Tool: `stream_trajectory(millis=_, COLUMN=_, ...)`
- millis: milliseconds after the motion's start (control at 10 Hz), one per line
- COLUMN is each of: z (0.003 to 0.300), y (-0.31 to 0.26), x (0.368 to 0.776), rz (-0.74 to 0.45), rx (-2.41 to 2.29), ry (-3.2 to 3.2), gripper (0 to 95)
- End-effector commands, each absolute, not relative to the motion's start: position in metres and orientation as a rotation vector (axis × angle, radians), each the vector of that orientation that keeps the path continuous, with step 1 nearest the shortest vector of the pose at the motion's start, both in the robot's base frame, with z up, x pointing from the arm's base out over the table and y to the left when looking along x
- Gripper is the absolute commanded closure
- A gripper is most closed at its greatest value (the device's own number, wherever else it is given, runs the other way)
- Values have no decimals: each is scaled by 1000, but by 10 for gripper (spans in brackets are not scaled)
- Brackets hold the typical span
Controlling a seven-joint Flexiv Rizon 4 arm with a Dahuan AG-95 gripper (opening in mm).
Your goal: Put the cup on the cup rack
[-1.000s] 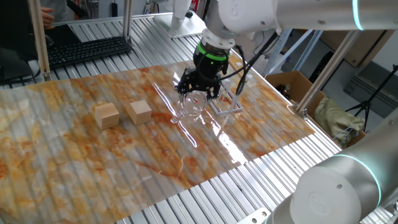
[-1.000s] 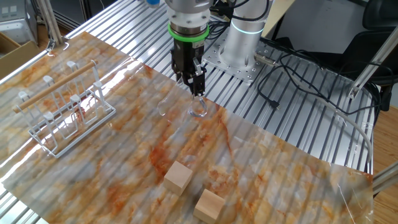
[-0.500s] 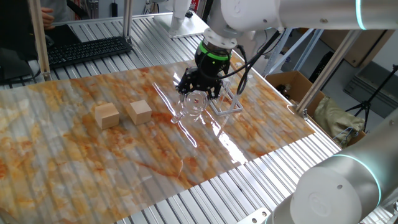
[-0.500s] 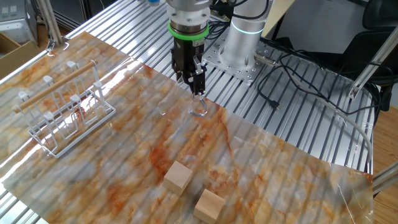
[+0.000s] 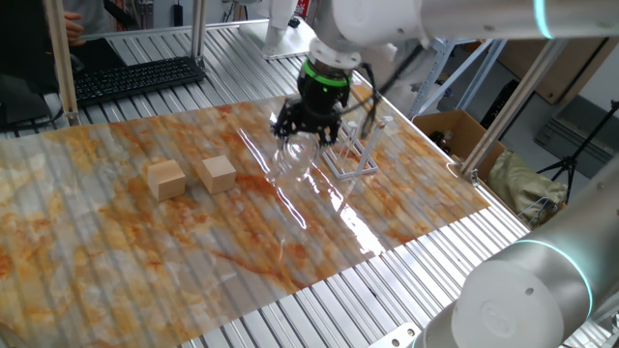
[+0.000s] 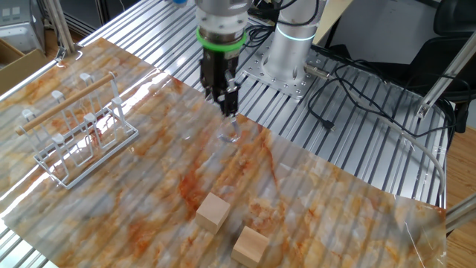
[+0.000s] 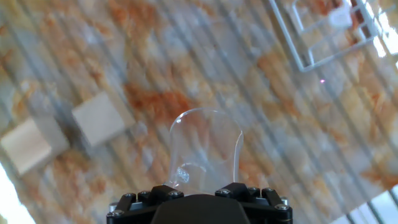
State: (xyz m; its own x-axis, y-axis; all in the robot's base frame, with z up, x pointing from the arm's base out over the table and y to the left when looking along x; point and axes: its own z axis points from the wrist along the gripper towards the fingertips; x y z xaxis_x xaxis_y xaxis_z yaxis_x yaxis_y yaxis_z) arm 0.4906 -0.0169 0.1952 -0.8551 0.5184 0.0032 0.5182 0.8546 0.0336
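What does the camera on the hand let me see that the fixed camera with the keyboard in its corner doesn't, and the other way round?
Only the hand view looks straight down through the cup, showing its clear round outline against the marbled tabletop, with the end effector's black body at the bottom edge.

Only that fixed view shows the white arm, the keyboard and a cardboard box.

Both show the cup at the end effector, two wooden cubes, and the cup rack beyond.
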Motion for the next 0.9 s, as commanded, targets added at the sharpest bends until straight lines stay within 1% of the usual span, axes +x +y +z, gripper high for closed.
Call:
stream_trajectory(millis=100, z=198, y=-30, x=508, rz=64, rx=859, ry=3038, gripper=950)
stream_trajectory(millis=300, z=201, y=-44, x=527, rz=93, rx=929, ry=3046, gripper=950)
stream_trajectory(millis=600, z=206, y=-69, x=551, rz=71, rx=1011, ry=3032, gripper=950)
stream_trajectory(millis=900, z=216, y=-88, x=567, rz=66, rx=1243, ry=2933, gripper=950)
